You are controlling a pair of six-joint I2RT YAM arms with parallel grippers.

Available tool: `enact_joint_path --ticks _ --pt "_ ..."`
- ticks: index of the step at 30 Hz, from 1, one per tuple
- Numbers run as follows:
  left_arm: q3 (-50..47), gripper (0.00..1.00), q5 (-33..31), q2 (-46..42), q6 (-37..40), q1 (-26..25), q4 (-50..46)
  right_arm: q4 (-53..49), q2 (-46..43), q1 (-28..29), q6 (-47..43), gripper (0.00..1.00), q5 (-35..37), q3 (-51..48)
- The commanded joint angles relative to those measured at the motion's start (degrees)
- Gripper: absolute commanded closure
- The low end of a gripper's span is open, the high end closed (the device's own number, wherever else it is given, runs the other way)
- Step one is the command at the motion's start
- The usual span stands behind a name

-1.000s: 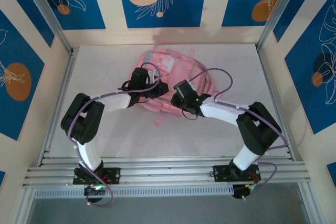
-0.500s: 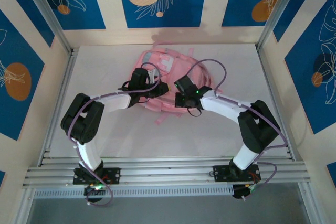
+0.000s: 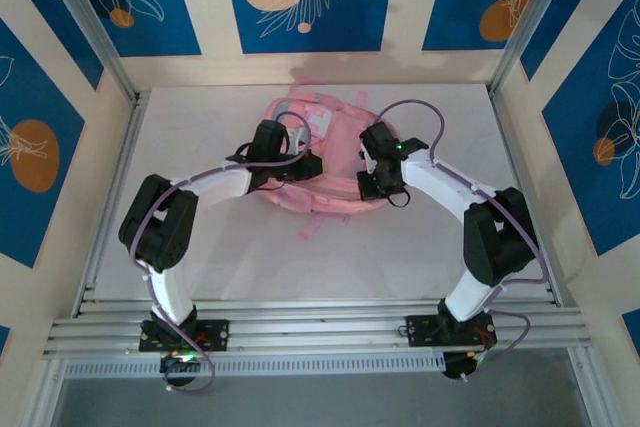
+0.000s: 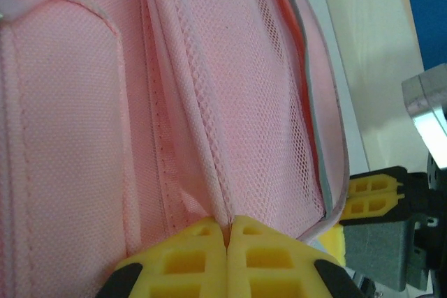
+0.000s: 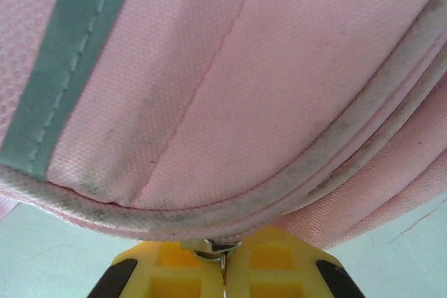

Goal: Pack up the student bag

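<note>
The pink student bag (image 3: 330, 152) lies flat at the middle back of the table, with grey-blue trim (image 5: 66, 68) across its pink cloth. My left gripper (image 3: 300, 169) sits at the bag's left side, shut on a fold of its pink mesh fabric (image 4: 230, 137); the yellow fingertips (image 4: 188, 256) meet with the cloth pinched between them. My right gripper (image 3: 372, 183) is at the bag's right edge, shut on a small metal zipper pull (image 5: 216, 248) under the bag's piped seam (image 5: 230, 204). The right gripper's yellow finger (image 4: 374, 197) shows past the bag's rim.
A pink strap (image 3: 310, 231) trails from the bag toward the near side. White tabletop (image 3: 200, 267) spreads around the bag, bounded by side rails (image 3: 110, 197) and patterned walls. Purple cables (image 3: 405, 112) loop above both wrists.
My right gripper has swung rightward and farther back along the bag's edge, and has closed on the zipper pull. The left gripper has stayed clamped on the bag's fabric, shifting only slightly.
</note>
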Motion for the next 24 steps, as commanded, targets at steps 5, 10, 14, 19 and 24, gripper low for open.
enact_joint_path --ticks 5,10,14,19,24 --pt "7.3 1.0 -5.2 4.6 5.4 4.5 -4.2 -7.5 1.3 1.9 -3.2 1.0 -13.9 1.9" --pt "13.6 1.0 -4.8 9.0 5.5 4.6 -5.2 -5.1 3.6 6.8 -1.4 1.0 -23.7 3.4" --pt "19.3 1.0 -4.8 11.9 6.3 4.8 -8.2 0.0 6.2 10.7 1.4 1.0 -28.0 5.9" --pt "17.3 0.58 -5.9 8.3 5.6 5.2 -9.8 3.7 11.5 13.3 5.4 1.0 -25.8 11.0" --pt "9.2 0.27 -7.9 -0.7 5.8 5.4 -11.2 9.4 13.8 14.6 11.0 1.0 -26.0 11.6"
